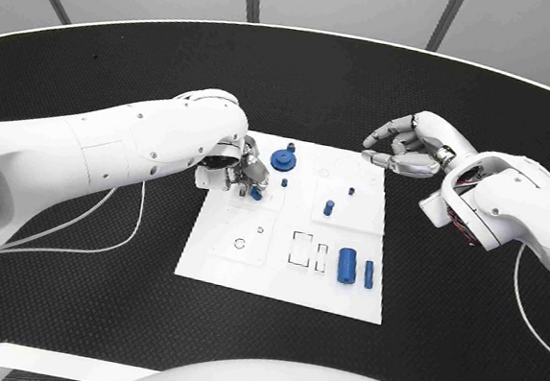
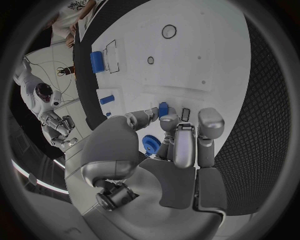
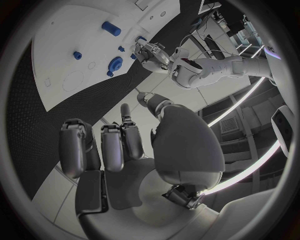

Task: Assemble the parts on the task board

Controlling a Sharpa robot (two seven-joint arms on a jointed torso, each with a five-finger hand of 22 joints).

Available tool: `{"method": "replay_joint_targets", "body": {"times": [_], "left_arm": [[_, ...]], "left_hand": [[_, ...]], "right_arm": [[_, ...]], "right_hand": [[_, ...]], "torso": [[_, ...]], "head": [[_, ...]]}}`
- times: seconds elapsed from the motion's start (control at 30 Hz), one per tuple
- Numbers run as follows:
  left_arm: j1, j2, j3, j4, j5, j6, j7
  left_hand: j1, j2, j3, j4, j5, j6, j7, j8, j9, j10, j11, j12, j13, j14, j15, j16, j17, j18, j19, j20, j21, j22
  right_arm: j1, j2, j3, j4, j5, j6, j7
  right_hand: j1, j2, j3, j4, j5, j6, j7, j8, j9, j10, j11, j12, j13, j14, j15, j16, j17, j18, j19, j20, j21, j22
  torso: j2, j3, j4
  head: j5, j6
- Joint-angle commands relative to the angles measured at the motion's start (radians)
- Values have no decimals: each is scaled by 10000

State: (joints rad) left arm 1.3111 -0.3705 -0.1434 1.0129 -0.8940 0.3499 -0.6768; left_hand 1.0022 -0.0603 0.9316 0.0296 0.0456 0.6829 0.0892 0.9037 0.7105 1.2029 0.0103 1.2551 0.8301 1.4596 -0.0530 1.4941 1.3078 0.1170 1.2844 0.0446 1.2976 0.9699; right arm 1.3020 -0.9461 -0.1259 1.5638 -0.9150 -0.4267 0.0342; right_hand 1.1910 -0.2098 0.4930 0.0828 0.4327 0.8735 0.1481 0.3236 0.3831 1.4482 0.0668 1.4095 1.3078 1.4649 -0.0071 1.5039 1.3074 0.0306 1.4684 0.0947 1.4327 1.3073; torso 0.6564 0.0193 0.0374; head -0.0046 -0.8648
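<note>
Head view: the task board [image 1: 226, 259] lies mid-frame; the left hand [image 1: 233, 171] at its upper left edge pinches a small blue part [image 1: 258, 192]. The right hand [image 1: 412, 145] hovers off the board's upper right corner, fingers curled, holding nothing, black table [image 1: 96, 76] around it

Left wrist view: fingertips [image 2: 164, 123] close on the blue part [image 2: 163, 109]

Right wrist view: fingers [image 3: 112, 145] curled above the table

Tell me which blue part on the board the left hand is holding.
The small blue piece at the fingertips of the left hand, near the task board's left edge. The gear-shaped part, the upright pegs and the two cylinders lie apart, untouched.
</note>
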Motion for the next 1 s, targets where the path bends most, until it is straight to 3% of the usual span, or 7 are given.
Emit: {"method": "replay_joint_targets", "body": {"times": [0.03, 1.0], "left_arm": [[1, -17, 0, 39, -16, 0, -9], [0, 58, -1, 20, -210, -528, -53]], "left_hand": [[370, 279, 154, -240, 31, 23, -28, 28, 19, 82, -13, 44, 17, 715, 1, 29, 1331, -2, 4, 34, 46, 10], [353, 294, 142, -202, 30, 55, -36, 83, 50, 112, -19, 71, 39, 728, -7, 51, 1366, -2, 18, 26, 58, 31]], "right_arm": [[0, -2, 0, 0, 0, 1, 0], [-1, 7, 0, 4, 0, 2, 16]], "right_hand": [[0, -4, 46, 1, 54, -91, 2, 64, -14, 4, -61, 1, 1199, 741, -81, -65, 1353, 105, 291, -77, -56, 1246], [-4, -8, 53, 4, 88, -95, 2, 71, -16, 7, -59, 6, 1204, 742, -81, -65, 1355, 107, 287, -77, -65, 1239]], "torso": [[9, -1, -12], [5, 12, -13]], "head": [[22, 14], [19, -19]]}}
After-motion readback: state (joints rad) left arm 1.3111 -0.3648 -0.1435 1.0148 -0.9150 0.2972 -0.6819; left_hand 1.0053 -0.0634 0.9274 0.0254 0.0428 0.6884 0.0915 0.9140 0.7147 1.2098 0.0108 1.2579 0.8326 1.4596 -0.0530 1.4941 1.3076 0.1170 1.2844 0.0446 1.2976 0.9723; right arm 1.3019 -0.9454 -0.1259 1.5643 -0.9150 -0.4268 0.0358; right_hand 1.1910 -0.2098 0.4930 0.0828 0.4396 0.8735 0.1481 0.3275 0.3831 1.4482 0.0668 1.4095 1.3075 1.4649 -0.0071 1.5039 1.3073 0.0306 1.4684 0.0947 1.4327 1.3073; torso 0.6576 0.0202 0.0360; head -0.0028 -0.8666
